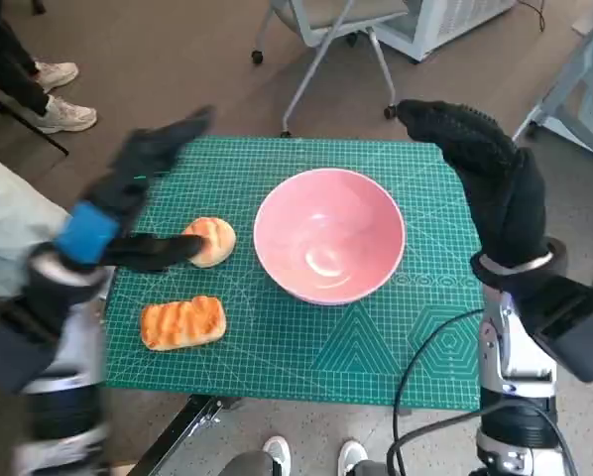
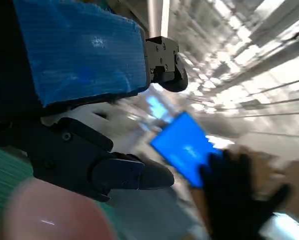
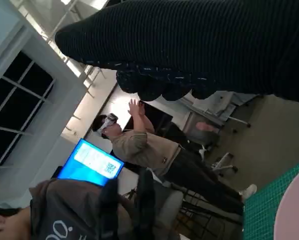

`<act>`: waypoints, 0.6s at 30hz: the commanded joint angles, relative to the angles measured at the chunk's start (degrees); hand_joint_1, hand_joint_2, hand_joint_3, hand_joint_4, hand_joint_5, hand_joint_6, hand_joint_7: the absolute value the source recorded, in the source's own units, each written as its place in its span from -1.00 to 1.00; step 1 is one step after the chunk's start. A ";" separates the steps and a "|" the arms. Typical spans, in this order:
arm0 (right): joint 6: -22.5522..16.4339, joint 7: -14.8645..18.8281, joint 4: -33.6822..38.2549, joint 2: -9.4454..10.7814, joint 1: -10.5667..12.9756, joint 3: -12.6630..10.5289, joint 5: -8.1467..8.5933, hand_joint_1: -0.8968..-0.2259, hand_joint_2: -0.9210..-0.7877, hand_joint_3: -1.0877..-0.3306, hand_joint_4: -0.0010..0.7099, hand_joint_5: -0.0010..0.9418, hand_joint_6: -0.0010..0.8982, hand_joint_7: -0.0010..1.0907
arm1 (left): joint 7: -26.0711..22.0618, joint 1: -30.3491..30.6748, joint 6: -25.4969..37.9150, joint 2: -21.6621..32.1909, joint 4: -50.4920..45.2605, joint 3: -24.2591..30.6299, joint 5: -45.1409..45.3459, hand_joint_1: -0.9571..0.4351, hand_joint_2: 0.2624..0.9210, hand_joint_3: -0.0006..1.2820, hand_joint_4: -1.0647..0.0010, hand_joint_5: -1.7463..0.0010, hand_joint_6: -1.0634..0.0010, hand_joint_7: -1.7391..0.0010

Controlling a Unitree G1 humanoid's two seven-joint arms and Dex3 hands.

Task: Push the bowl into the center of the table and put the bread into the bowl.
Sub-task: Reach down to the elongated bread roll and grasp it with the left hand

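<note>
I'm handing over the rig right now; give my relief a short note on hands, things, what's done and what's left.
Left hand: blurred, fingers spread, high above the table; holds nothing.
Right hand: raised over the mat's far right corner, fingers curled, holds nothing.
Bowl: empty, about mid-mat, so the push looks done.
Flat bread: near left of the mat, untouched.
Left: put the bread into the bowl.
</note>
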 commanded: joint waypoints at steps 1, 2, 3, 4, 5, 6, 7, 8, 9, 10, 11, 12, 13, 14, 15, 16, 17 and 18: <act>0.61 -0.40 0.96 0.13 1.36 0.36 -0.45 -0.47 -1.00 -0.03 -0.42 -0.99 -1.00 0.14 | -3.16 2.48 -0.02 4.45 0.07 0.89 -1.29 -0.31 0.98 -0.83 0.59 0.99 0.95 0.34; 0.68 -0.49 1.04 0.18 1.36 0.33 -0.36 -0.48 -1.00 -0.02 -0.42 -0.99 -1.00 0.15 | -3.77 3.34 0.52 5.42 -0.20 0.93 -1.18 -0.30 0.98 -0.85 0.59 0.99 0.94 0.34; 0.73 -0.57 1.10 0.23 1.34 0.32 -0.31 -0.48 -1.00 -0.01 -0.42 -0.99 -1.00 0.15 | -4.20 3.91 0.88 6.11 -0.37 0.95 -1.12 -0.30 0.99 -0.87 0.59 0.99 0.93 0.35; 0.84 -0.68 1.09 0.29 1.33 0.28 -0.23 -0.48 -1.00 -0.01 -0.42 -0.99 -1.00 0.15 | -4.80 4.80 1.67 7.12 -0.81 0.89 -0.85 -0.29 0.99 -0.89 0.59 0.99 0.92 0.35; 0.92 -0.75 1.08 0.33 1.33 0.25 -0.17 -0.49 -1.00 0.00 -0.42 -0.99 -1.00 0.15 | -5.19 5.41 2.22 7.83 -1.13 0.82 -0.72 -0.29 0.99 -0.89 0.58 0.99 0.91 0.36; 0.98 -0.83 1.08 0.39 1.33 0.20 -0.10 -0.49 -1.00 0.00 -0.42 -0.99 -0.99 0.16 | -5.67 6.40 3.19 8.88 -1.76 0.70 -0.20 -0.29 1.00 -0.90 0.58 0.99 0.90 0.36; 1.02 -0.89 1.07 0.44 1.34 0.17 -0.06 -0.49 -1.00 0.01 -0.42 -0.99 -1.00 0.16 | -5.95 7.10 3.89 9.63 -2.23 0.59 0.13 -0.29 1.00 -0.91 0.58 0.99 0.89 0.36; 1.06 -0.91 1.18 0.51 1.28 0.12 0.09 -0.49 -1.00 0.01 -0.42 -0.99 -1.00 0.16 | -6.19 8.24 5.23 10.67 -3.28 0.47 0.95 -0.29 1.00 -0.91 0.58 0.99 0.88 0.36; 1.08 -0.93 1.26 0.56 1.23 0.09 0.20 -0.49 -1.00 0.01 -0.42 -0.99 -1.00 0.16 | -6.32 9.03 6.22 11.38 -4.06 0.38 1.50 -0.28 1.00 -0.92 0.58 0.99 0.84 0.41; 1.07 -0.99 1.40 0.63 1.15 0.06 0.31 -0.49 -1.00 0.01 -0.42 -0.99 -1.00 0.16 | -6.40 10.24 8.11 12.41 -5.53 0.24 2.65 -0.27 1.00 -0.93 0.58 0.99 0.80 0.44; 1.05 -1.03 1.49 0.66 1.10 0.04 0.38 -0.49 -1.00 0.01 -0.42 -0.99 -1.00 0.17 | -6.42 11.09 9.51 13.13 -6.63 0.14 3.43 -0.26 0.99 -0.94 0.58 1.00 0.77 0.47; 1.04 -1.15 1.62 0.73 1.01 0.01 0.39 -0.49 -1.00 0.01 -0.42 -0.99 -1.00 0.17 | -6.47 12.26 11.93 14.16 -8.35 -0.02 4.65 -0.25 0.98 -0.96 0.58 1.00 0.72 0.53; 1.04 -1.23 1.72 0.77 0.95 -0.02 0.40 -0.49 -1.00 0.01 -0.42 -0.99 -1.00 0.17 | -6.45 13.08 13.73 14.88 -9.62 -0.13 5.45 -0.22 0.94 -0.97 0.58 1.00 0.67 0.59; 0.95 -1.34 1.85 0.85 0.87 -0.02 0.35 -0.49 -1.00 0.01 -0.42 -0.99 -1.00 0.17 | -6.26 14.30 16.68 15.87 -11.81 -0.28 7.25 -0.20 0.93 -0.98 0.58 1.00 0.63 0.62; 0.87 -1.42 1.99 0.91 0.78 -0.02 0.29 -0.49 -1.00 0.01 -0.42 -0.99 -1.00 0.17 | -6.07 15.14 18.91 16.57 -13.43 -0.39 8.51 -0.16 0.87 -0.99 0.59 1.00 0.56 0.70; 0.78 -1.52 2.10 1.01 0.70 0.01 0.22 -0.49 -1.00 0.01 -0.42 -0.99 -1.00 0.17 | -5.72 16.30 21.60 17.29 -15.52 -0.66 10.74 -0.14 0.83 -0.99 0.59 1.00 0.50 0.77; 0.70 -1.60 2.21 1.08 0.63 0.03 0.18 -0.49 -1.00 0.01 -0.42 -0.99 -1.00 0.17 | -5.45 17.08 23.57 17.77 -17.04 -0.87 12.27 -0.10 0.77 -0.99 0.59 1.00 0.46 0.81; 0.66 -1.67 2.34 1.18 0.54 0.08 0.18 -0.48 -1.00 0.01 -0.42 -0.99 -1.00 0.17 | -5.18 18.04 25.59 18.23 -18.71 -1.38 14.55 -0.08 0.75 -0.99 0.59 1.00 0.44 0.83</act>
